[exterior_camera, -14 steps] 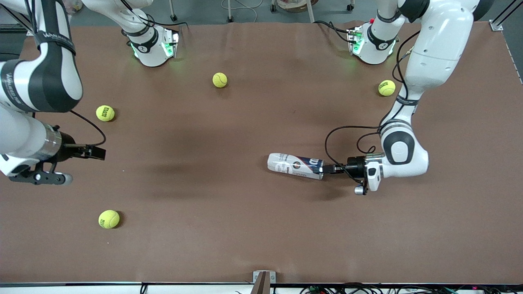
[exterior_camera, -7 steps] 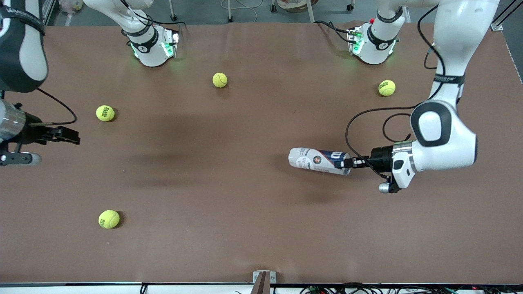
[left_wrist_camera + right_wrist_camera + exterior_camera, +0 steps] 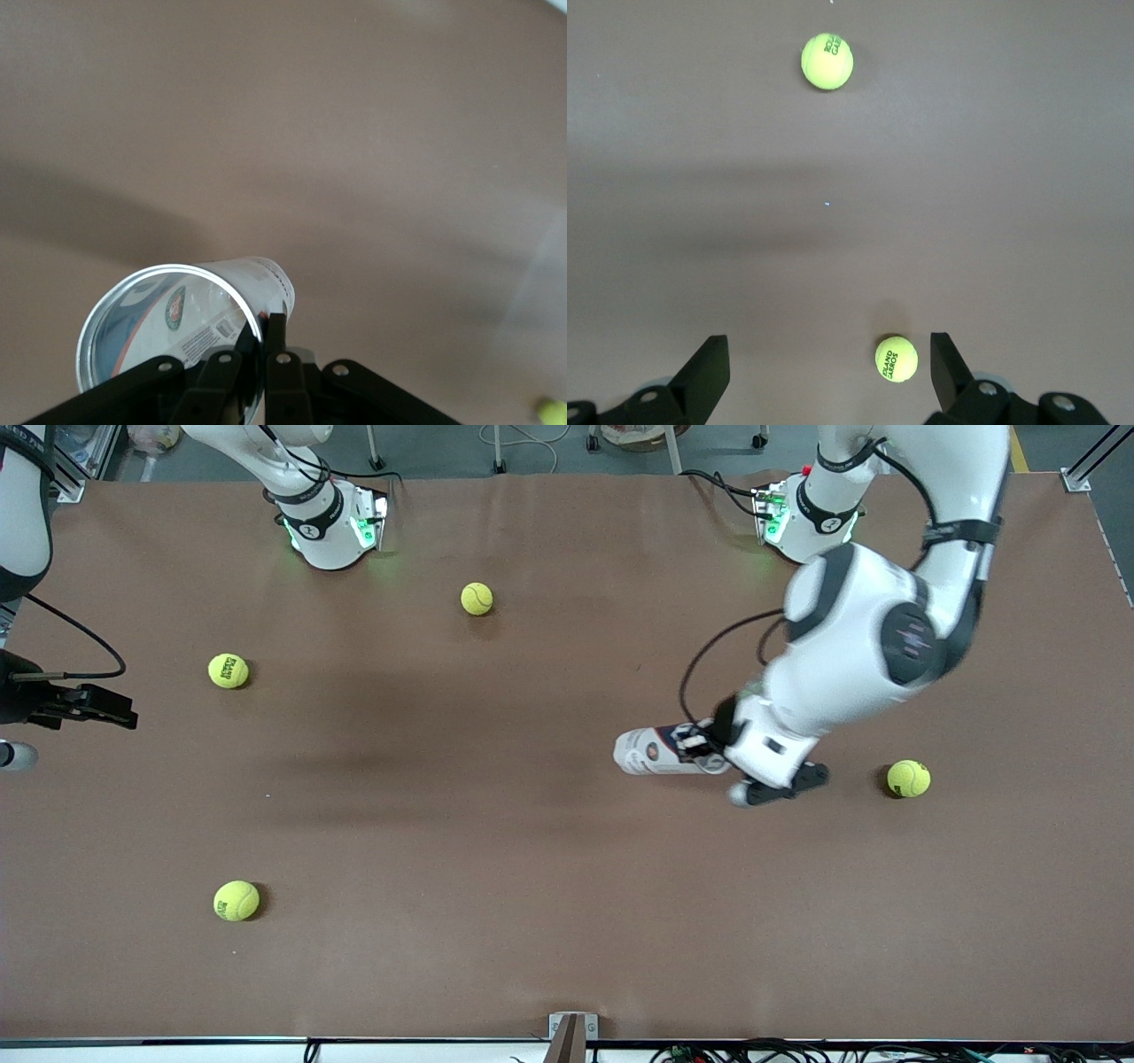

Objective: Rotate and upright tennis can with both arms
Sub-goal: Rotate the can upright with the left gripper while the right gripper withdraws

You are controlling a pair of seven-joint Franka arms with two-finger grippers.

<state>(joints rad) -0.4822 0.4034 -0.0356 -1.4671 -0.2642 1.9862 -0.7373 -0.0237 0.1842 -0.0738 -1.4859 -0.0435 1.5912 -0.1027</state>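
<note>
The tennis can [image 3: 654, 750] is a clear cylinder with a white and navy label, held tilted over the table's middle. My left gripper [image 3: 702, 744] is shut on the can's open silvery rim. In the left wrist view one finger [image 3: 277, 341] is outside the can [image 3: 168, 323] and the other is inside, with my left gripper [image 3: 263, 326] pinching the wall. I cannot tell if the can's closed end touches the table. My right gripper [image 3: 111, 713] is open and empty at the right arm's end of the table, and its fingers [image 3: 709, 370] stand wide apart.
Yellow-green tennis balls lie on the brown table: one near the bases [image 3: 477, 599], one near the right gripper [image 3: 229, 670], one nearer the front camera [image 3: 236, 900], and one beside the left wrist [image 3: 909, 778]. Two balls show in the right wrist view [image 3: 827, 61] [image 3: 897, 359].
The left arm has swung up and turned its wrist over the can, carrying the can upward. A ball beside it came into view. The right gripper drew back toward the table's end.
</note>
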